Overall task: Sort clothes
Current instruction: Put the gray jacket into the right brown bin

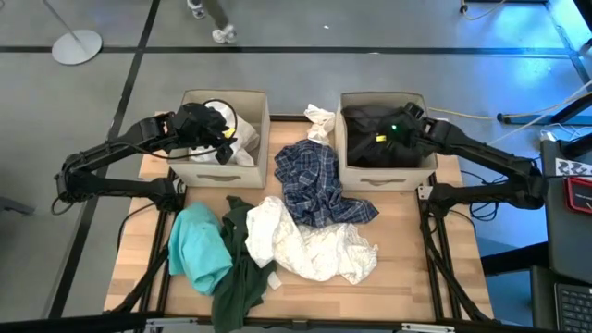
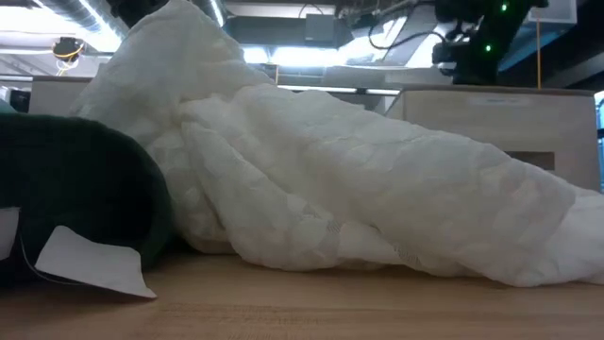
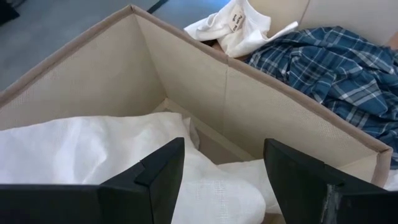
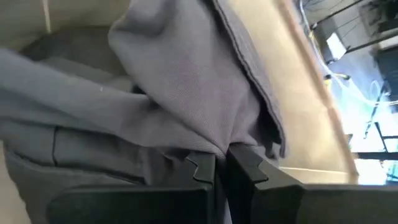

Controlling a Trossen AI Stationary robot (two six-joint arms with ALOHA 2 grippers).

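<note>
My left gripper (image 3: 224,180) is open above a white garment (image 3: 93,146) that lies in the left beige box (image 1: 227,171). My right gripper (image 4: 222,167) is shut on a dark grey garment (image 4: 180,81) inside the right beige box (image 1: 384,176). On the table lie a blue plaid shirt (image 1: 314,180), a large white garment (image 1: 319,245), a teal garment (image 1: 199,245) and a dark green garment (image 1: 240,268). A small white garment (image 1: 319,118) lies between the boxes. My right gripper pinches a fold of the dark grey garment (image 4: 217,142) between its two fingertips, coming from above into the box. The cloth bunches up beyond the fingers. Whether the rest of the garment lies on the box floor, I cannot tell.
The two boxes stand side by side at the table's far edge. The loose clothes cover the middle and near left of the table. In the low view the white garment (image 2: 359,179) and the dark green one (image 2: 75,189) fill the foreground.
</note>
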